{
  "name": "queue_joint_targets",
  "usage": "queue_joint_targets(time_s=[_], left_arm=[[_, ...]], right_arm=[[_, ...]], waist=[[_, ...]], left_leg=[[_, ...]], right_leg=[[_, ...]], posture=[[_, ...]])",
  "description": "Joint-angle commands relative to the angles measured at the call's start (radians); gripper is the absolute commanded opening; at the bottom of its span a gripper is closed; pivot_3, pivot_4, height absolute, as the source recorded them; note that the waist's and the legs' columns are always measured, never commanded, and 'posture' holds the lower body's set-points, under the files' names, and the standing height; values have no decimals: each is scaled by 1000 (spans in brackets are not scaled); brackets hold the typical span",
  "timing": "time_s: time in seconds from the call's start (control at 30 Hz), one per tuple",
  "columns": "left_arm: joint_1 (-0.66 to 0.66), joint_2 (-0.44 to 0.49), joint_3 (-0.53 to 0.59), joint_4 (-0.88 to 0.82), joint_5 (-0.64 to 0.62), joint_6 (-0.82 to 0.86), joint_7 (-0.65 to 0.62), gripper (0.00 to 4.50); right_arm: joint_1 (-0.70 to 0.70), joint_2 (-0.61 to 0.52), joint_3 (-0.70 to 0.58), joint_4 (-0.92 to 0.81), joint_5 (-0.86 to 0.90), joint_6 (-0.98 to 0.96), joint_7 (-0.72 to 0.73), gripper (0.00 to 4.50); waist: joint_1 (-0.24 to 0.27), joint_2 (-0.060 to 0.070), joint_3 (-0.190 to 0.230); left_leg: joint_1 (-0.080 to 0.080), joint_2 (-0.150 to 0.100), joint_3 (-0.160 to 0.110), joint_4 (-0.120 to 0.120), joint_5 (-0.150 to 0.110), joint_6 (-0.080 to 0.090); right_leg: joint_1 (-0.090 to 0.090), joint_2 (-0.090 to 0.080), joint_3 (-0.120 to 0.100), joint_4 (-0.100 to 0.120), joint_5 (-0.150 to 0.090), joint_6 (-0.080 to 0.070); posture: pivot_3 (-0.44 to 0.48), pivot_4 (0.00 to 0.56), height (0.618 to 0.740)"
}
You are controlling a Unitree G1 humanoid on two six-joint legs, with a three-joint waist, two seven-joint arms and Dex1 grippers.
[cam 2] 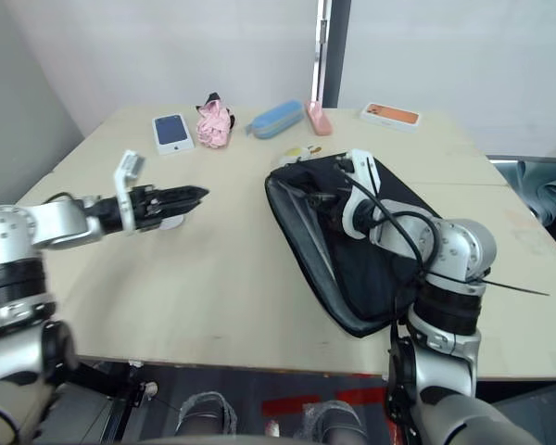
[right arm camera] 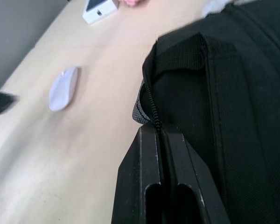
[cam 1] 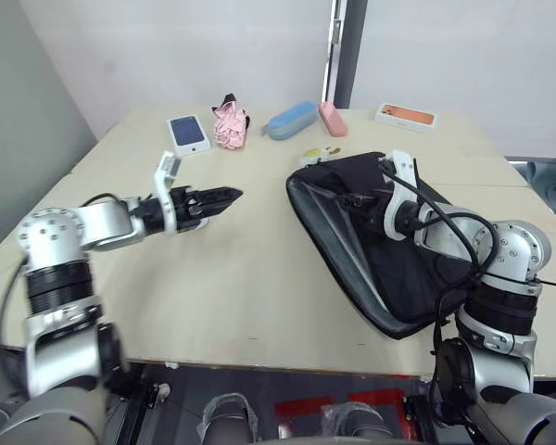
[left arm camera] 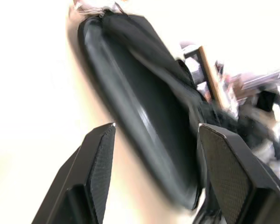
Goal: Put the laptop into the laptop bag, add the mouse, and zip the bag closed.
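The flat black fabric laptop bag (cam 1: 389,250) is lying on the pale wooden table (cam 1: 241,287), its mouth gaping toward the left arm; the right gripper (right arm camera: 159,133) is pinching the bag's edge by the zipper with fingers pressed together, probably to hold it open; the left gripper (left arm camera: 154,144), fingers spread wide and empty, is hovering near the small white oval mouse (right arm camera: 63,87); I cannot see whether the laptop is inside.
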Motion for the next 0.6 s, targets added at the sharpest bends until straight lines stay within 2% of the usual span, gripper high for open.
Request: queue_joint_targets(time_s=[0.03, 0.1, 0.3, 0.43, 0.6], left_arm=[[121, 162, -59, -131, 119, -218, -398, 2949], [186, 237, -64, -149, 161, -308, -560, 2949], [324, 352, -20, -151, 242, -471, -807, 2949], [388, 384, 11, -130, 295, -546, -862, 3004], [438, 403, 43, -100, 376, -626, -865, 3004]], right_arm=[[-2, 23, 27, -5, -11, -42, 20, 0], [8, 41, 47, -3, -19, -47, 23, 0], [30, 71, 75, 2, -34, -56, 40, 0], [46, 65, 80, 21, -13, -77, 108, 1269], [25, -19, 51, 4, 45, -56, 212, 2922]], waist=[[-1, 0, 0], [-4, 0, 0], [-11, 0, 0], [-10, 0, 0], [-6, 0, 0]], left_leg=[[0, 0, 0, 0, 0, 0], [1, 0, 1, 0, 0, 0], [3, 0, 2, -1, 0, -1], [5, 0, 3, -5, 1, -1], [5, 1, 3, -6, 1, -1]], right_leg=[[0, 0, 0, 0, 0, 0], [0, 0, 1, 0, -1, -1], [0, 0, 2, 0, -5, -8], [0, 0, 2, 0, -5, -8], [1, 0, 2, 0, -5, -8]], posture=[[0, 150, 740], [0, 150, 740], [0, 150, 740], [0, 150, 740], [0, 150, 740]])
